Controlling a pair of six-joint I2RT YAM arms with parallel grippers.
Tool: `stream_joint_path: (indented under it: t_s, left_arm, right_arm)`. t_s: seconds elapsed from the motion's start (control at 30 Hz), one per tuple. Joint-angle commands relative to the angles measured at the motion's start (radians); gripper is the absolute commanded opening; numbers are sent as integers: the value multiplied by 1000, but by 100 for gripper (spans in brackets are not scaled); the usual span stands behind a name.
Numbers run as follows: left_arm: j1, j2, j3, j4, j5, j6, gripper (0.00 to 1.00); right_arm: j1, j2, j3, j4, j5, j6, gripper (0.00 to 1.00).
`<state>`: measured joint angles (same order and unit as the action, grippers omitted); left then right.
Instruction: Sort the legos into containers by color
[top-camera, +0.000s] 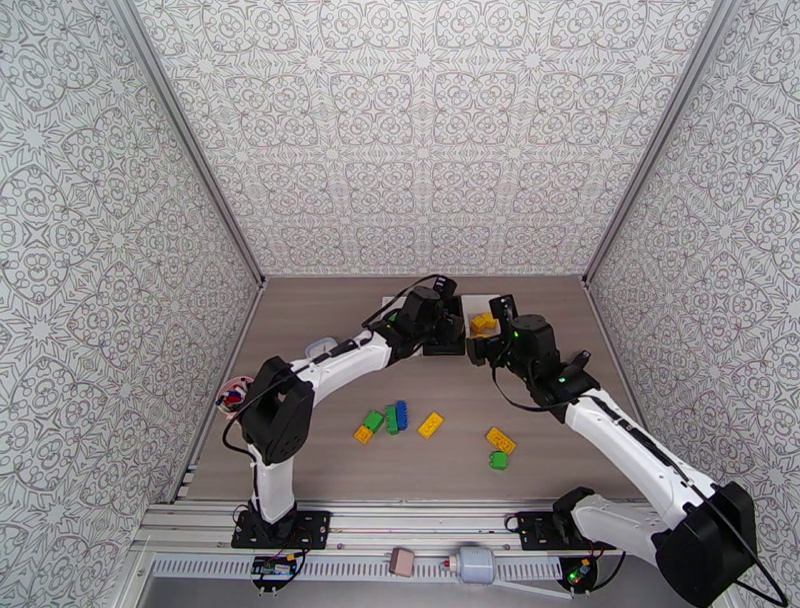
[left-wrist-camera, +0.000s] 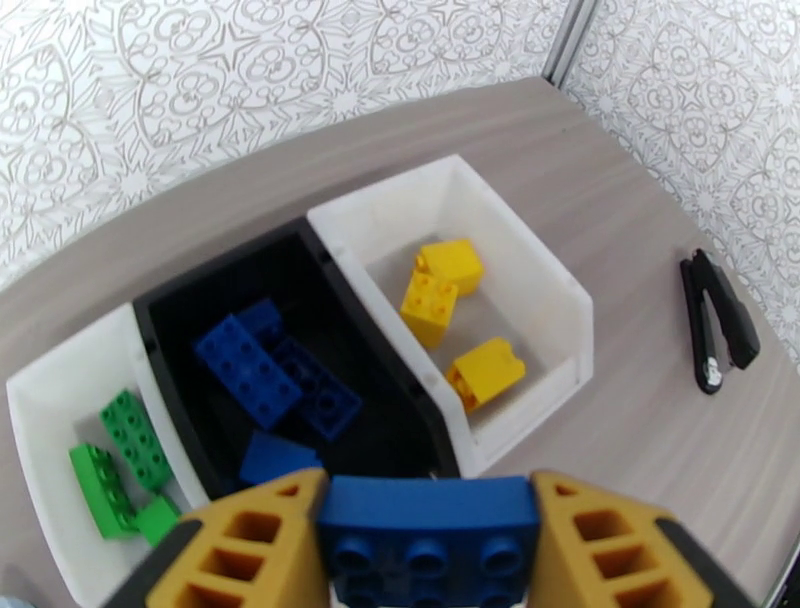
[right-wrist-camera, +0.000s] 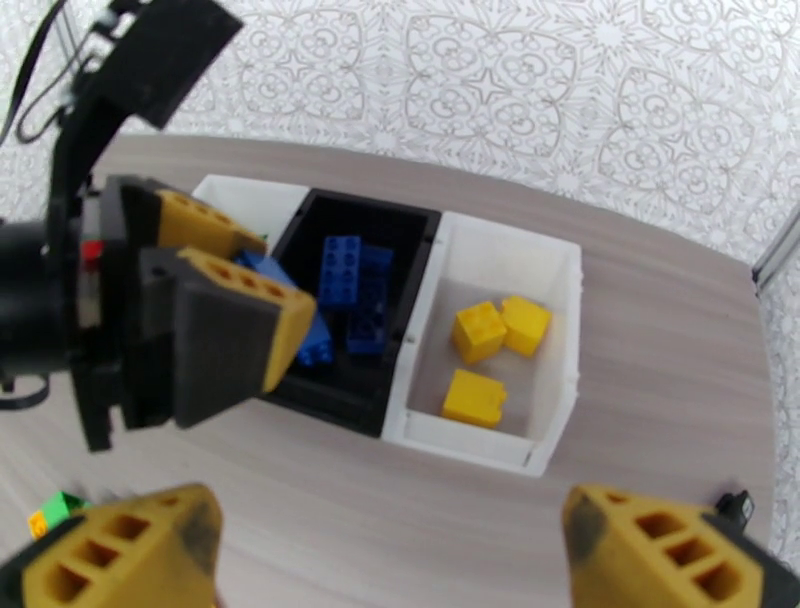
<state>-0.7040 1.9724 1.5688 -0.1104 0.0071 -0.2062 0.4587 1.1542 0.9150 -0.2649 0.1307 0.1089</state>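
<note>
Left fingers (left-wrist-camera: 250, 540) clench a blue lego (left-wrist-camera: 428, 535), plain in their wrist view; right fingers (right-wrist-camera: 120, 545) gape empty.

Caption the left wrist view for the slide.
Left tool holds a blue lego at the black bin of blue legos.

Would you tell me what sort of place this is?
Probably a robot testing enclosure: patterned walls box in a wooden table, with a left arm and right arm bolted at its near edge.

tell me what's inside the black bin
Only blue bricks, piled overlapping, in the black bin. The left gripper with its held blue brick covers the near end.
</note>
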Motion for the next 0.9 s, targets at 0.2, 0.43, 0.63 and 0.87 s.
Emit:
stream_joint_path:
  t_s: [0.2, 0.43, 0.63, 0.87]
  left_arm:
    - [47, 149, 192, -89, 36, 26, 45]
    - [65, 228, 276, -142, 83, 4, 45]
    - [81, 247, 305, -150, 113, -27, 48]
    - [83, 186, 229, -78, 145, -14, 72]
  right_arm:
    - [-9, -21, -28, 3, 17, 23, 94]
    - [-11, -24, -31, 0, 26, 16, 94]
    - [-14, -29, -31, -7, 35, 15, 94]
    - [-15, -18, -21, -17, 48, 6, 95]
